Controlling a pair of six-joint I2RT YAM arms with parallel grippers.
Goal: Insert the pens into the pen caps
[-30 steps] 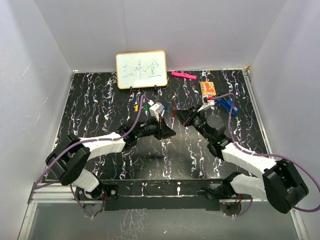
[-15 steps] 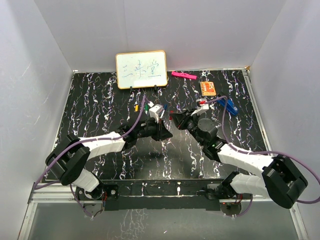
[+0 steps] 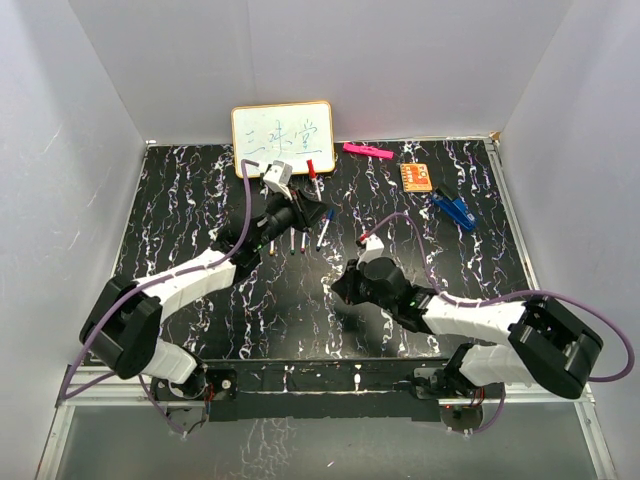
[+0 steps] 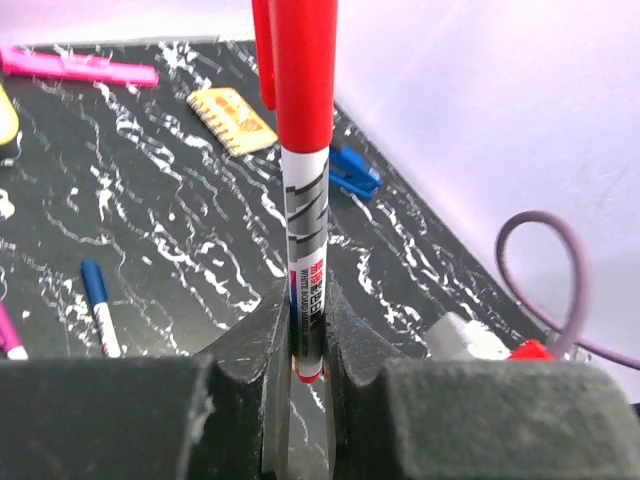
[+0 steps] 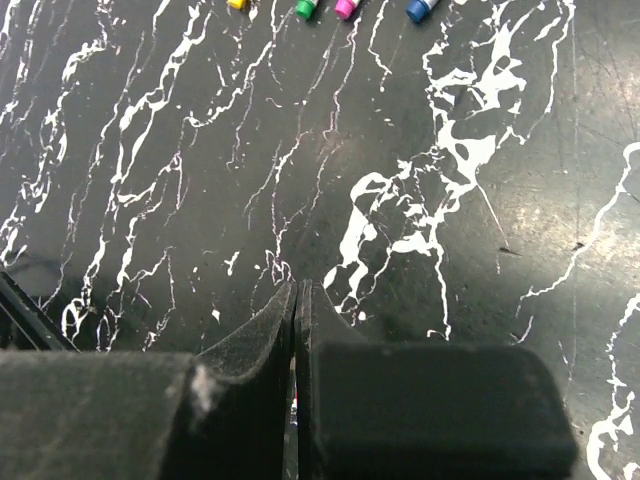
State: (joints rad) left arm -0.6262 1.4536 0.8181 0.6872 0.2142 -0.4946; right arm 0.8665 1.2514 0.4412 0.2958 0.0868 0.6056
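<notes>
Our left jaws pinch the red-capped pen (image 4: 305,200) upright by its barrel, probably to set it down, while our right jaws, pressed together and empty, hang clear.

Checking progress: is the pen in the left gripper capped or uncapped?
Capped: a red cap covers the far end of the pen clamped in the left gripper.

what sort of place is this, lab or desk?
Probably a lab test cell: white walls box in a black marbled table, left arm and right arm bolted at its near edge, whiteboard at the back.
</notes>
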